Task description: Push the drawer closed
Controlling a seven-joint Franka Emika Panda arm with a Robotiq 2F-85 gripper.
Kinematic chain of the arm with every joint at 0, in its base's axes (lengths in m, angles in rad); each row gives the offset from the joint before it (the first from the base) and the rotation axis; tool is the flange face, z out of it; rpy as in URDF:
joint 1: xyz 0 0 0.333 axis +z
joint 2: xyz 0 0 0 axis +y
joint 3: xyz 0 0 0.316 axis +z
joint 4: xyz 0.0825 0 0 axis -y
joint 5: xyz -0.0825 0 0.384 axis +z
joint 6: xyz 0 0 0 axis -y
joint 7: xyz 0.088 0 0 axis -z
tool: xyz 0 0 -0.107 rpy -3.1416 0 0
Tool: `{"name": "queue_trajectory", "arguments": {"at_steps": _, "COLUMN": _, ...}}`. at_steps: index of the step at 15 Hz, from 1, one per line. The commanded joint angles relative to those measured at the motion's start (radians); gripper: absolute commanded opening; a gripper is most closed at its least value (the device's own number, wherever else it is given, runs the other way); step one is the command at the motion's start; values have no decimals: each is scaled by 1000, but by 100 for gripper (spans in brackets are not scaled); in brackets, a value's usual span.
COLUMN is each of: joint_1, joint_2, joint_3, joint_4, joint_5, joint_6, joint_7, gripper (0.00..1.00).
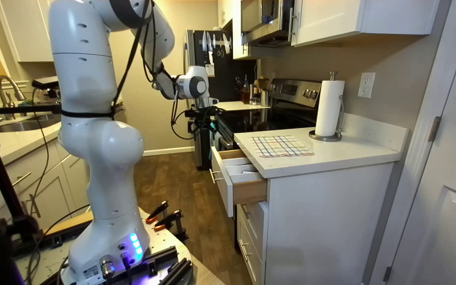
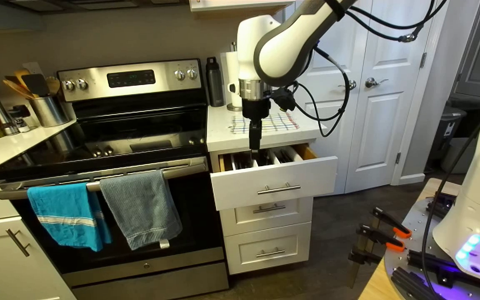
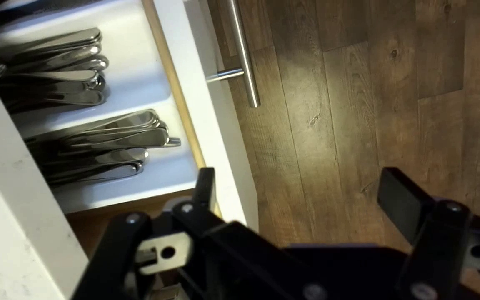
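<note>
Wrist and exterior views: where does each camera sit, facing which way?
An exterior view: opposite the stove and drawer, angled down; gripper, part of the arm and base show.
An exterior view: near the base, facing past the arm toward the refrigerator; nearly the whole arm shows.
Wrist view: on the wrist, looking down at the open drawer and floor; gripper fingers show.
Both exterior views share drawer, gripper and arm.

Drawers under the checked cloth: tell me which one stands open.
The topmost drawer, with the flat front. It is pulled out, baring cutlery, while the middle drawer and the bottom drawer, both with framed fronts, look shut.
</note>
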Motion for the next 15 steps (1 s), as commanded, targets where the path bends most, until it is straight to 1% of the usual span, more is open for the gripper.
{"name": "queue_trajectory", "arguments": {"at_steps": 1, "joint_1": -8, "joint_2": 65, "joint_3": 34, "joint_4": 11, "joint_5": 11, "joint_6": -6, "joint_7": -70, "gripper": 100}}
{"name": "queue_trajectory", "arguments": {"at_steps": 4, "joint_1": -12, "joint_2": 107, "joint_3": 54, "joint_4": 13, "joint_5": 7, "joint_6": -10, "joint_7": -87, "gripper": 100}}
{"name": "queue_trajectory", "arguments": {"at_steps": 7, "joint_1": -17, "joint_2": 140, "joint_3": 57, "joint_4": 15, "joint_5": -17, "joint_6": 3, "joint_7": -85, "gripper": 100}}
{"name": "queue_trajectory", "arguments": {"at_steps": 10, "joint_1": -22, "joint_2": 166, "joint_3": 47, "joint_4": 20, "joint_5": -61, "joint_6": 19, "joint_7": -71, "gripper": 100}}
{"name": "queue_trajectory", "arguments": {"at_steps": 12, "joint_1": -23, "joint_2": 184, "joint_3": 35, "joint_4": 23, "joint_5": -113, "joint_6": 35, "joint_7": -56, "gripper": 100}}
{"name": "queue_trajectory", "arguments": {"at_steps": 14, "joint_1": -29, "joint_2": 197, "joint_3": 29, "joint_4": 30, "joint_5": -140, "joint_6": 14, "joint_7": -53, "gripper": 100}}
{"name": "queue_trajectory", "arguments": {"at_steps": 15, "joint_1": -27, "joint_2": 179, "joint_3": 42, "joint_4": 23, "joint_5": -110, "joint_6": 6, "joint_7": -44, "gripper": 100}}
